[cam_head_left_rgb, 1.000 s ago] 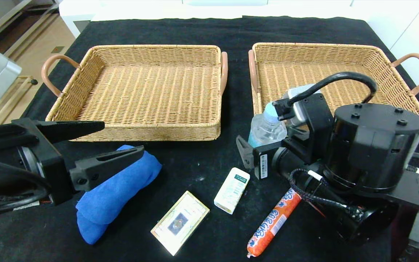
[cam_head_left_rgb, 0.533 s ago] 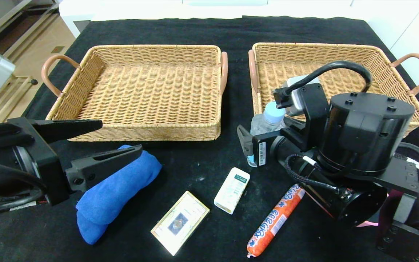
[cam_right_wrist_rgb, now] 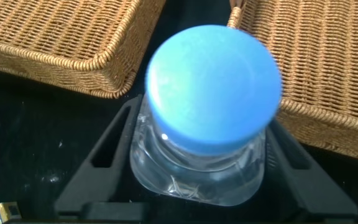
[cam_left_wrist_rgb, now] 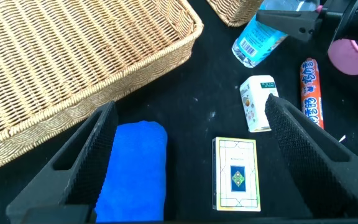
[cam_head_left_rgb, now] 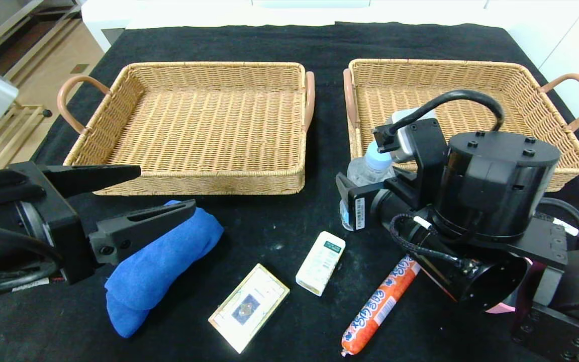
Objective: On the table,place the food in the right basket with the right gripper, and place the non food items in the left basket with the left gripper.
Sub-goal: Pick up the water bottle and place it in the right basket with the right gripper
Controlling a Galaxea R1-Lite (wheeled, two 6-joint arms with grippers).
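Head view: right gripper (cam_head_left_rgb: 350, 203) clamping water bottle (cam_head_left_rgb: 367, 173), sausage (cam_head_left_rgb: 377, 306) nearby; left gripper (cam_head_left_rgb: 161, 198) spread above blue cloth (cam_head_left_rgb: 161, 264)

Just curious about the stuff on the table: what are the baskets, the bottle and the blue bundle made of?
Baskets: woven wicker or rattan by the look, matte tan strands, with smooth brownish handles.
Bottle: clear, glossy plastic, creased and see-through; its blue cap looks like smooth opaque plastic.
Blue bundle: soft cloth, probably a towel, with folds and no shine.
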